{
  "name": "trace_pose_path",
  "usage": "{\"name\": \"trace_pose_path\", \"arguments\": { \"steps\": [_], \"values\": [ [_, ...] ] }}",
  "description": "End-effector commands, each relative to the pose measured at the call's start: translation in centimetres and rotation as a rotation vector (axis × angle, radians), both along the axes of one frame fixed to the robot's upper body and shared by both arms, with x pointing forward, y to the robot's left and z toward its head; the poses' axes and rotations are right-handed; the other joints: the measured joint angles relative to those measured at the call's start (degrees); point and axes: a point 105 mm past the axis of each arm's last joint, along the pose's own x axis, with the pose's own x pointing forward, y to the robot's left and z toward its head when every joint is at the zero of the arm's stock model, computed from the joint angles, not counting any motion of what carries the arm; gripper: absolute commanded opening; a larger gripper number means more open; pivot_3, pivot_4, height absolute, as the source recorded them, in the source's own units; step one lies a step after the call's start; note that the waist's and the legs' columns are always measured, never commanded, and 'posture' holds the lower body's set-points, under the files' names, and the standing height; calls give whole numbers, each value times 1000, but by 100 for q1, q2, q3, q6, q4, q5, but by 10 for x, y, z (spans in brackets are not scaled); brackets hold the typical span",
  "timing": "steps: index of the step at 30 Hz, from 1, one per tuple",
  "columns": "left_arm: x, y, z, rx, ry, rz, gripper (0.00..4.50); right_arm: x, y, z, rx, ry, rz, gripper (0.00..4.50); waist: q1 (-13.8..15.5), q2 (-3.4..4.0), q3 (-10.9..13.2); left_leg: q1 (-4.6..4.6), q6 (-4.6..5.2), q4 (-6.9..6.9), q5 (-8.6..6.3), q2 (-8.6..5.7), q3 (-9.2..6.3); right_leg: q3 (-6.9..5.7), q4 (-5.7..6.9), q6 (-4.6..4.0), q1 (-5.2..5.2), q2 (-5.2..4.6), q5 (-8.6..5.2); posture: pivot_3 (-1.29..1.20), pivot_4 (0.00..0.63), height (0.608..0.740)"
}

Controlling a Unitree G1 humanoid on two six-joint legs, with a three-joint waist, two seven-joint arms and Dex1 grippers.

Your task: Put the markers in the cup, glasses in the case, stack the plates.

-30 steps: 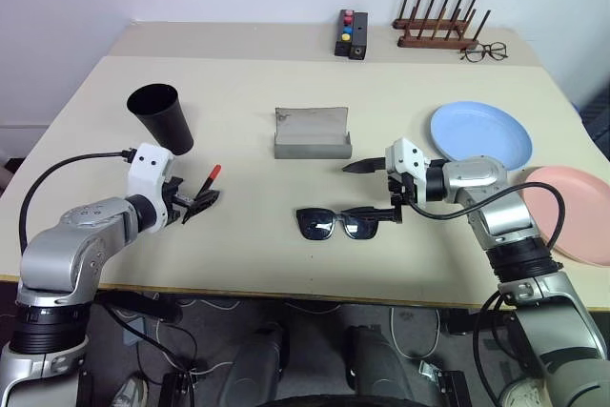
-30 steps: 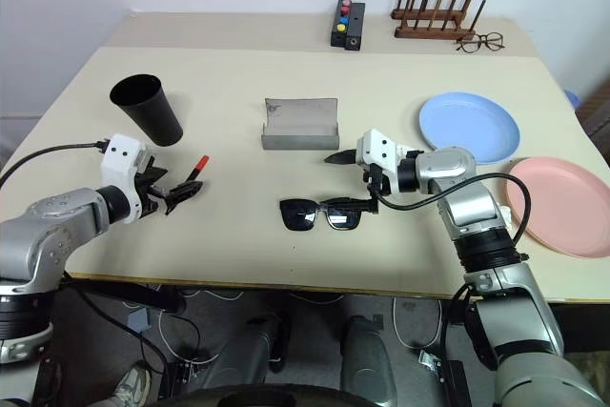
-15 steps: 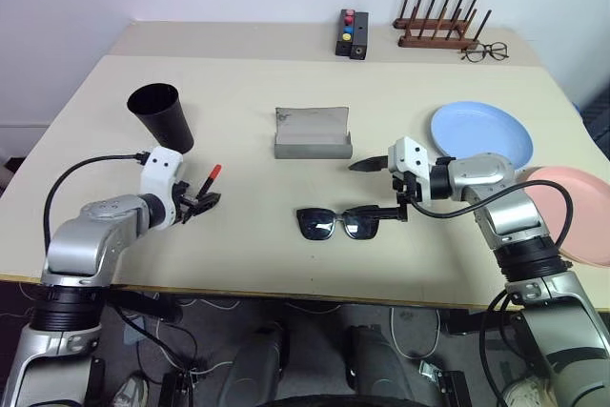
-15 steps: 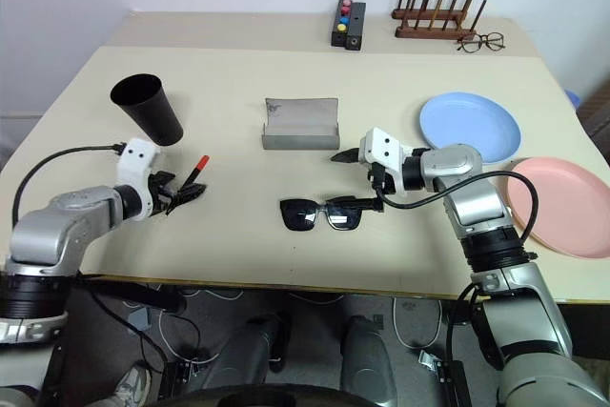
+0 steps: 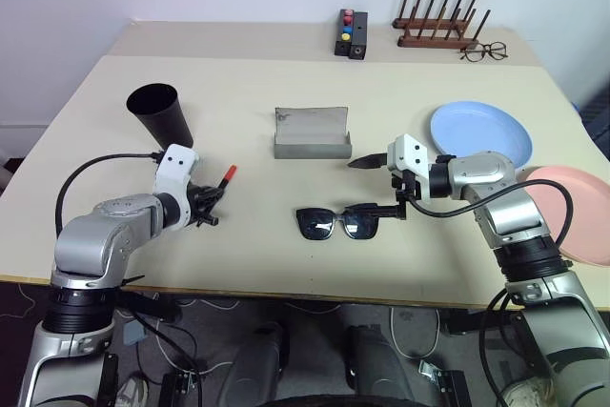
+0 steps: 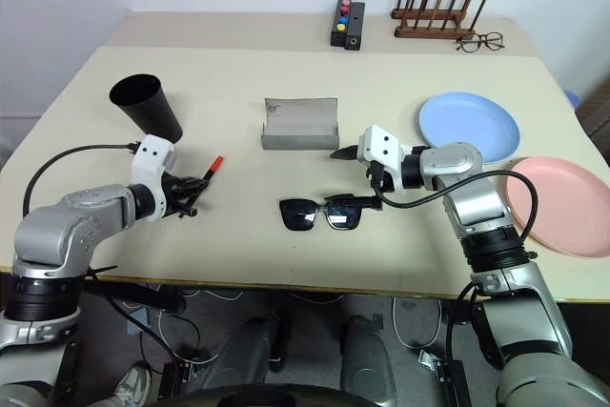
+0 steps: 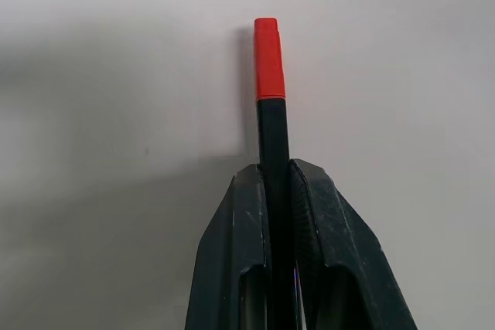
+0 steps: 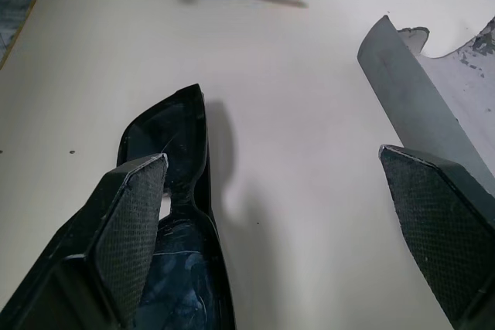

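My left gripper (image 5: 205, 205) is shut on the black marker (image 7: 271, 113), whose red cap (image 5: 227, 174) sticks out past the fingers, low over the table. The black cup (image 5: 162, 116) stands tilted behind it on the left. The black sunglasses (image 5: 334, 223) lie near the front centre. My right gripper (image 5: 374, 188) stands open just right of them, one finger (image 8: 131, 214) over their end; contact cannot be told. The grey case (image 5: 312, 133) lies open behind. The blue plate (image 5: 479, 134) and the pink plate (image 5: 572, 212) rest apart on the right.
At the back of the table (image 5: 257, 73) stand a small black box with coloured buttons (image 5: 351, 33) and a wooden peg rack (image 5: 438, 26). Thin-rimmed clear spectacles (image 5: 483, 50) lie beside the rack. The pink plate reaches the table's right edge.
My left gripper has closed on the red-capped marker and shifted to the right with it. The right gripper has stayed open in place by the sunglasses.
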Motion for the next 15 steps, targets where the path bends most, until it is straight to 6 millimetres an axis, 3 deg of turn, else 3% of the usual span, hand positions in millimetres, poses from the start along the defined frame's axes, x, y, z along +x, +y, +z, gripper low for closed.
{"name": "trace_pose_path", "arguments": {
  "steps": [1,4,5,10,15],
  "values": [
    [2,-17,53,-54,-312,-43,39,0,-1,13,15,-50,0,4500,9,-1,0,0,-1,0,0,0,1,1,-1,0,0,-1,0,0,150,740],
    [1,-29,73,-103,-451,-77,39,2,-1,15,20,-56,-6,4500,27,-1,0,-1,-2,1,0,0,3,2,-2,-1,0,-2,0,0,150,740],
    [9,-22,86,-110,-544,-10,39,4,-1,17,26,-68,-11,4500,26,-1,0,-1,-2,1,1,0,3,2,-2,-2,1,-2,0,0,150,740],
    [44,20,109,-129,-750,336,39,13,5,27,74,-118,-39,4500,28,-3,1,1,-4,7,6,-1,4,2,-1,-8,4,1,5,0,150,740],
    [50,52,133,-174,-911,499,39,17,6,29,92,-137,-53,4500,33,-7,3,-1,-3,4,7,-2,5,1,-3,-3,1,2,8,0,150,740]
  ]
}}
